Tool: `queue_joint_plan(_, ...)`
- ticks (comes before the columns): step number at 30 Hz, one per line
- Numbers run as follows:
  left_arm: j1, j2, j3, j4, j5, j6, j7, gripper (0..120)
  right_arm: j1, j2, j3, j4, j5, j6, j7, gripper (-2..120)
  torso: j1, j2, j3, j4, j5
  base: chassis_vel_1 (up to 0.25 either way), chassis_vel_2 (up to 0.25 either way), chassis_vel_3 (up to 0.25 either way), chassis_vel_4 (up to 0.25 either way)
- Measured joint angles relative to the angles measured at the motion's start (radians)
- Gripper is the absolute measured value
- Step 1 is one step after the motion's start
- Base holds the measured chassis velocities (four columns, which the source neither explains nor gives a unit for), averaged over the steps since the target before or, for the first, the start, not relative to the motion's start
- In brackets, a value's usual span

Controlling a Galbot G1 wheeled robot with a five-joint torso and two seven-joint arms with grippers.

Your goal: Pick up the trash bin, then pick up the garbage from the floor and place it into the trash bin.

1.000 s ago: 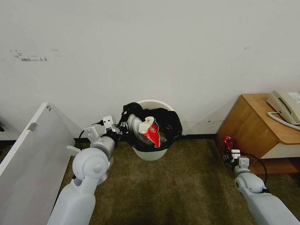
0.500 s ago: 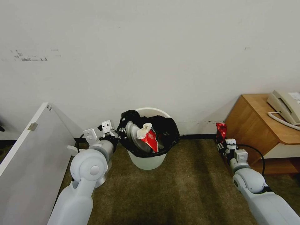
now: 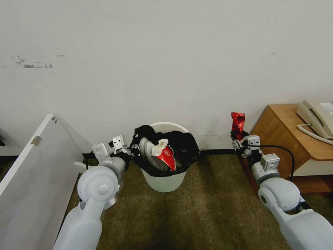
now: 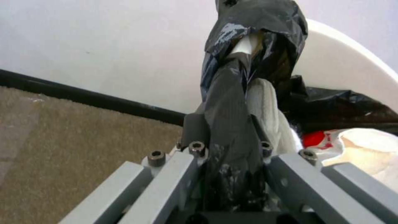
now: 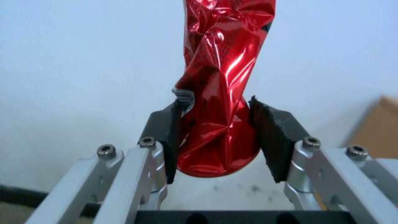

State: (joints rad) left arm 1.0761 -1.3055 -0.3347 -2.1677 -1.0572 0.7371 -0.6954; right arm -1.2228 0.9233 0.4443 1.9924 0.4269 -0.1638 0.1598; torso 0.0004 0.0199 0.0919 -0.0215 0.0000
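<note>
At the wall, on the carpet: trash bin (image 3: 165, 173) | left gripper (image 4: 226, 155) clamped on its bagged rim | right gripper (image 5: 215, 137) pinched red can (image 3: 238, 122), held aloft right of bin | can light, crushed, slippery; grip near bottom end.

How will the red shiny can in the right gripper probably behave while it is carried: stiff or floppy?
The red can looks creased but rigid, so probably stiff and light. It stands up from the right gripper, so it holds some shape. Its glossy metal may slip between the pads.
</note>
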Motion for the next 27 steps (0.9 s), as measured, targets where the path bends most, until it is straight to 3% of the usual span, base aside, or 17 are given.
queue_joint_plan(8,0.002,-0.003,0.008,0.007,-0.002,0.000,0.002,4,0.013,-0.015,-0.009,0.038,0.025,0.037,-0.039,39,0.000,0.000,0.000,0.0000,-0.0001,0.000,0.000,0.000,0.000)
queue_joint_plan(17,-0.006,-0.013,0.022,0.021,0.000,0.000,0.012,4,0.057,-0.092,-0.072,0.049,0.062,0.213,-0.289,39,0.000,0.000,0.000,0.0001,0.0000,0.000,0.000,0.000,0.000)
queue_joint_plan(27,-0.011,-0.025,0.034,0.035,0.005,0.000,0.019,4,0.070,-0.142,-0.114,0.044,0.089,0.288,-0.424,39,0.000,0.000,0.000,0.0000,0.0000,0.000,0.000,0.000,0.000)
